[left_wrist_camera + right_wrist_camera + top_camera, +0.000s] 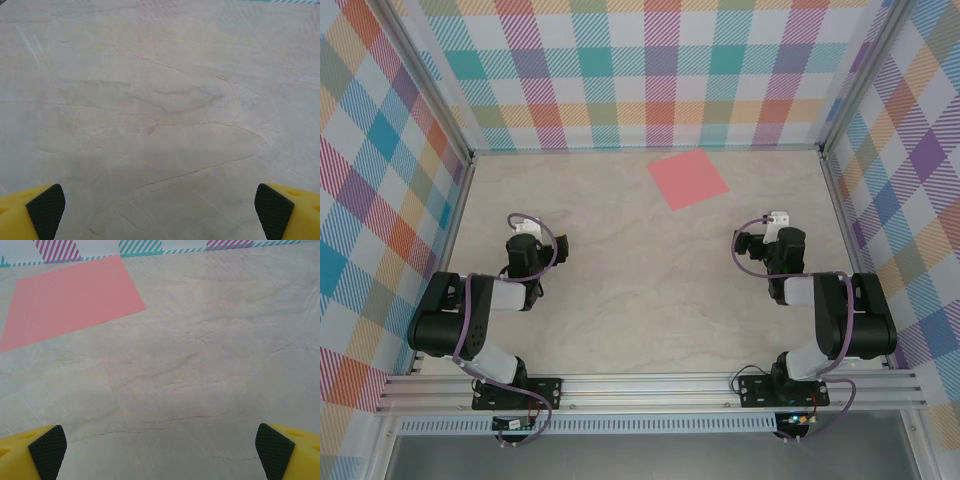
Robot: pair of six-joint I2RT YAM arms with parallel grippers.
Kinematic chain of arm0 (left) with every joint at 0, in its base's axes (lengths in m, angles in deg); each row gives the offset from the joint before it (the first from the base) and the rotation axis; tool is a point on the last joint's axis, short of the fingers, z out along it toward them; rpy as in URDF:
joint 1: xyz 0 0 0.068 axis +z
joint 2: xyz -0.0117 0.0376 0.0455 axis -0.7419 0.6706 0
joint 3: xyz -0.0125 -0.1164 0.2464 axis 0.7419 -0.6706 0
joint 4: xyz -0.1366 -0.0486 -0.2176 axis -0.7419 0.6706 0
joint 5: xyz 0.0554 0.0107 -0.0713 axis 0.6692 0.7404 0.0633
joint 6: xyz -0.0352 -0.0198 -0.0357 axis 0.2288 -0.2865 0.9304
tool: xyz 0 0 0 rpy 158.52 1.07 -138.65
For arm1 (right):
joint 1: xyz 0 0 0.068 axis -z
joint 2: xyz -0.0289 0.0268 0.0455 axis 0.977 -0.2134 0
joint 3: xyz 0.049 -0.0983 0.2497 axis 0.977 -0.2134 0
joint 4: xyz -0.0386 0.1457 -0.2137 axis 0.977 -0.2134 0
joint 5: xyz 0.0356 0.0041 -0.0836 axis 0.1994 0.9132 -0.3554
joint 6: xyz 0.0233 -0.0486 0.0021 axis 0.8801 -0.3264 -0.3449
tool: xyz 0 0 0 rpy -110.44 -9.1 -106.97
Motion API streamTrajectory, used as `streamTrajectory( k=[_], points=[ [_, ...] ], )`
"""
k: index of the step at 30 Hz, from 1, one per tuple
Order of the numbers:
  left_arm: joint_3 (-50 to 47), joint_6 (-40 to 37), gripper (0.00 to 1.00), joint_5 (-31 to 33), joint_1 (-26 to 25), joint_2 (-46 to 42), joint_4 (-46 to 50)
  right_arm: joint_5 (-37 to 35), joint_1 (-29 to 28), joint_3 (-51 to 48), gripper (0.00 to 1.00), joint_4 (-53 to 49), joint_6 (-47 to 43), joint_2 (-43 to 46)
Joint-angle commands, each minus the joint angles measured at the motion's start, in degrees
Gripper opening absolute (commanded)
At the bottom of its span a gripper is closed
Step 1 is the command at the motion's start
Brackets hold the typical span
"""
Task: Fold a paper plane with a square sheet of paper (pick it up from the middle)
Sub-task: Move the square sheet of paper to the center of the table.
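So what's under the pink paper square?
The square sheet of paper lies flat on the beige marbled table. That patch of table is covered, so anything beneath it cannot be seen.

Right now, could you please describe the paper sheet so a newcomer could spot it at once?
On the pale marble-patterned table, look near the far edge below the checked back wall, right of centre. There lies a flat salmon-pink square sheet of paper, its solid colour unlike the veined beige around it.
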State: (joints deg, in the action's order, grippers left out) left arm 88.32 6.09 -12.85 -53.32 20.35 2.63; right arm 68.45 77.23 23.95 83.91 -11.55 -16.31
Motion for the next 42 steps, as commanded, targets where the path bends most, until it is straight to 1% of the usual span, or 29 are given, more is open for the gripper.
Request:
streamTrajectory(
  k=[1,27,30,33,34,36,37,39,42],
  points=[
    [1.0,-0.6,1.0,-0.8,0.8,0.3,-1.0,1.2,0.2,1.1,1.0,0.2,-0.4,0.0],
    [0.8,-0.5,1.0,-1.0,0.8,0.2,-1.2,1.2,0.2,1.0,1.0,0.2,-0.4,0.1],
    [0.7,-0.2,1.0,0.2,0.8,0.0,-1.3,1.2,0.2,0.9,1.0,0.5,-0.5,0.1],
    [1.6,1.6,1.0,4.4,0.8,-2.9,2.7,1.1,0.2,2.5,1.0,-5.6,-0.5,4.4],
    [2.5,1.9,1.0,4.9,0.8,-4.8,5.7,0.7,0.2,3.6,1.0,-9.3,-0.3,6.9],
    [5.4,4.1,1.0,6.8,0.8,-8.5,15.7,-0.7,0.2,6.3,1.0,-17.9,1.1,11.7],
    [7.2,5.9,1.0,7.8,0.8,-10.4,20.9,-1.1,0.2,8.3,1.0,-22.6,3.2,13.8],
    [9.4,9.3,1.0,7.3,0.7,-13.7,27.7,-0.1,0.2,12.4,1.0,-31.2,8.5,16.0],
    [12.5,17.1,1.0,6.9,0.7,-17.9,36.4,2.8,0.0,19.1,1.0,-41.1,18.5,14.1]
  ],
)
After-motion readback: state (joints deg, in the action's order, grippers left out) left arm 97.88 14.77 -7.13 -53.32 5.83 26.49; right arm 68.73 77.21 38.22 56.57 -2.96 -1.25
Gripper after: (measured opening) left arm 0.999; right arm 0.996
